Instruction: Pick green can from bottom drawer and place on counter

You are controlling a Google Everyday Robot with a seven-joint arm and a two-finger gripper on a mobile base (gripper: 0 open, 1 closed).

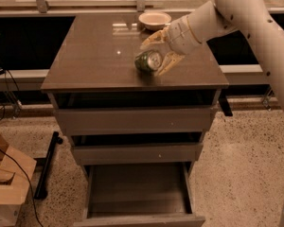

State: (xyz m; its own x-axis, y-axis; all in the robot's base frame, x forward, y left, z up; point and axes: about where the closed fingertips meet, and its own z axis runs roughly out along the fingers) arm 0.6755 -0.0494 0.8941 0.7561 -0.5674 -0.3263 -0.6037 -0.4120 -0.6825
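Observation:
The green can (pixel 147 61) lies on its side on the counter (pixel 94 56), right of the middle, with its silver top facing the camera. My gripper (pixel 155 54) reaches in from the right and stands just over and behind the can. Its pale fingers (pixel 153 38) are spread, one above the can and one to its right, and they do not clamp it. The bottom drawer (pixel 137 193) is pulled fully out and I see nothing in it.
A pale round bowl (pixel 154 19) sits at the back of the counter behind my gripper. The two upper drawers (pixel 132 122) are slightly ajar. A cardboard box (pixel 7 183) and a black cable lie on the floor at the left.

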